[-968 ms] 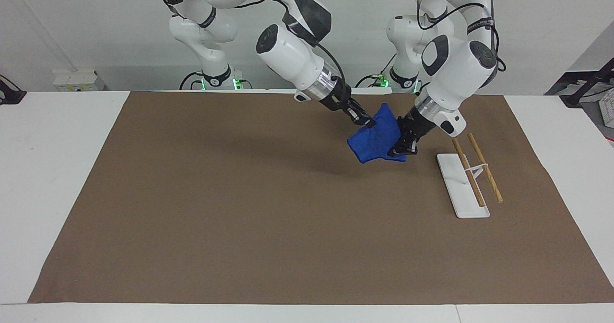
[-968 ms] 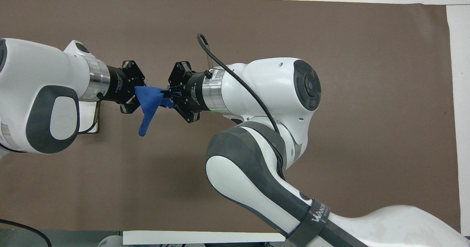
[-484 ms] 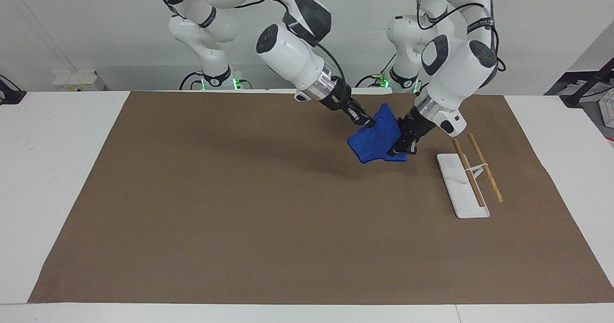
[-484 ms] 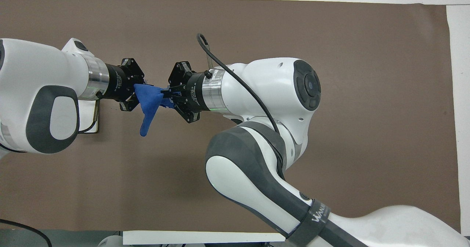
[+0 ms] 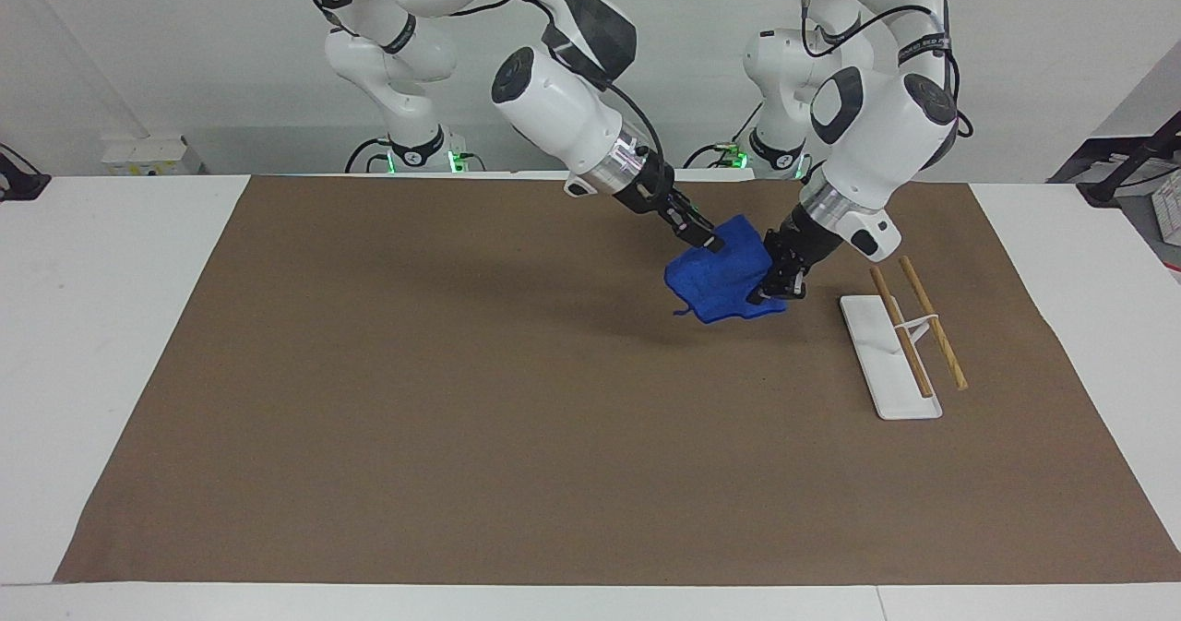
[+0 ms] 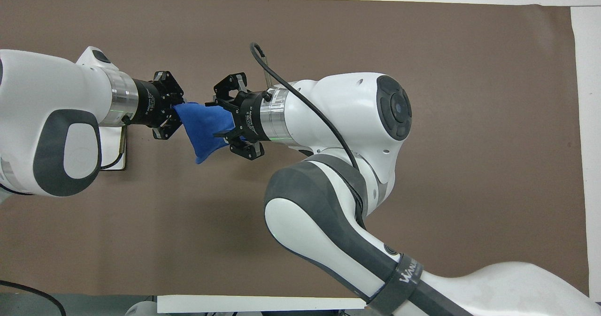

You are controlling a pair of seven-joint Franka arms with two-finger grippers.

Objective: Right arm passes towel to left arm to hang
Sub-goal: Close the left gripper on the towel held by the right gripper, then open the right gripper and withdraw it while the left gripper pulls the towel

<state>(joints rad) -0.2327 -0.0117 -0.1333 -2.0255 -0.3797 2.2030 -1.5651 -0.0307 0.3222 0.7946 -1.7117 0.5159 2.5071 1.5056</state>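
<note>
handover in mid-air – towel changing hands over the brown mat

the right arm (image 5: 563, 113) should back straight off, its right gripper (image 6: 220, 114) now spread apart around the towel (image 5: 724, 280); the left gripper (image 5: 773, 287) stays pinched on the cloth's edge – it should hold firm, lift clear, then carry it to the small rack (image 5: 900, 344) nearby

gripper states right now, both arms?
Left gripper: shut on the towel, held up over the brown mat.
Right gripper: open, fingers spread around the towel's other end, no longer pinching it.
</note>
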